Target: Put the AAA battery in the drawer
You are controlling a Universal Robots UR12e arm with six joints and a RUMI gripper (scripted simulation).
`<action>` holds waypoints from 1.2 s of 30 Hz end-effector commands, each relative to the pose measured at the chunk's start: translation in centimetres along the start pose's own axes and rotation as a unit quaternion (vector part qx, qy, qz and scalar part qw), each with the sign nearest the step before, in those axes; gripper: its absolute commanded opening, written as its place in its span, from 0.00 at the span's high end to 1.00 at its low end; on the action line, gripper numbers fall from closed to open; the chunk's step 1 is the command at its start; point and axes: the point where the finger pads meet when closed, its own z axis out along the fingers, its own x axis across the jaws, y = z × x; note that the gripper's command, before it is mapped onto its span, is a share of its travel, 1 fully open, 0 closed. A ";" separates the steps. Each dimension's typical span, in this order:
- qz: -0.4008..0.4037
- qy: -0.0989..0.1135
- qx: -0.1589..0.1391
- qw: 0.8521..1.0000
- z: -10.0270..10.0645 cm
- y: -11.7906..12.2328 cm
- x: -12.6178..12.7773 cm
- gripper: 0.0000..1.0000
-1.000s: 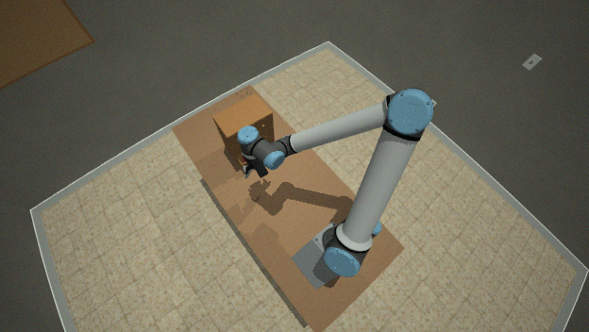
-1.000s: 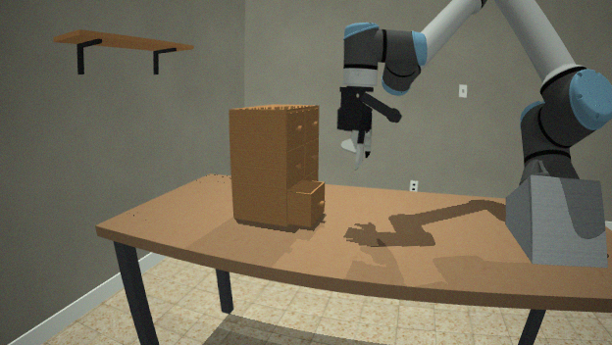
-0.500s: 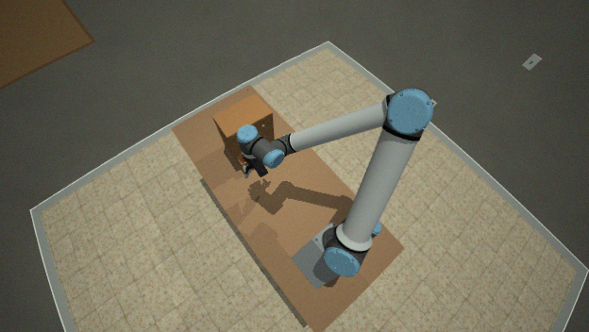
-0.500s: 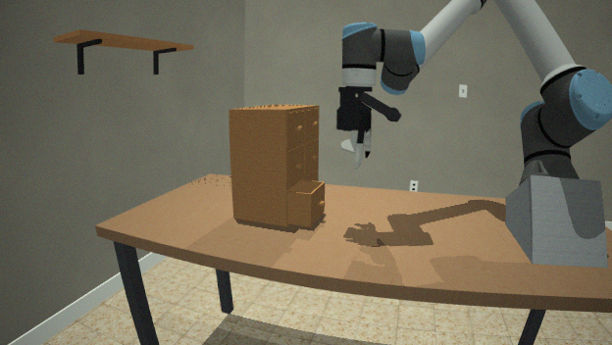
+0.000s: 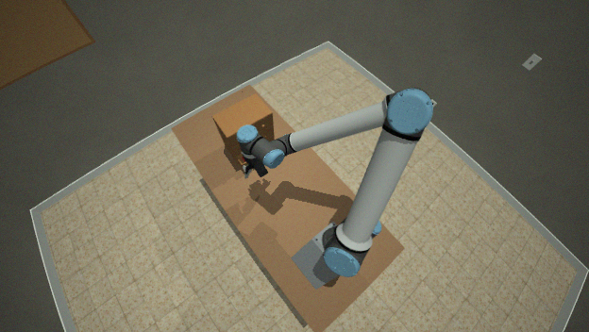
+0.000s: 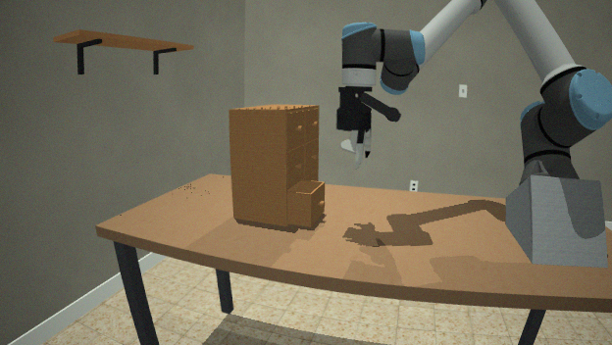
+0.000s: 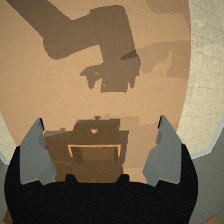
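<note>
The wooden chest [image 5: 243, 115] [image 6: 260, 167] stands upright on the table [image 6: 196, 221] [image 5: 302, 203]. Its bottom drawer [image 6: 306, 203] [image 7: 107, 135] is pulled partly out, and the other drawers look shut. My gripper [image 6: 359, 152] [image 5: 246, 170] [image 7: 100, 118] is open and empty. It hangs high above the table in front of the chest, pointing down over the open drawer. In the wrist view a tiny red speck shows inside the drawer; I cannot tell what it is. A small dark shape [image 7: 131, 55] lies in the arm's shadow on the table; it may be the AAA battery.
The arm's grey base block [image 6: 559, 221] [image 5: 311, 261] stands at the table's right end. The arm's shadow [image 6: 412, 227] falls across the table between base and chest. A wall shelf [image 6: 123, 41] hangs far off at upper left.
</note>
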 end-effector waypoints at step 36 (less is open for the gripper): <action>0.000 0.000 -0.004 1.000 -5.2 -7.3 -2.4 0.00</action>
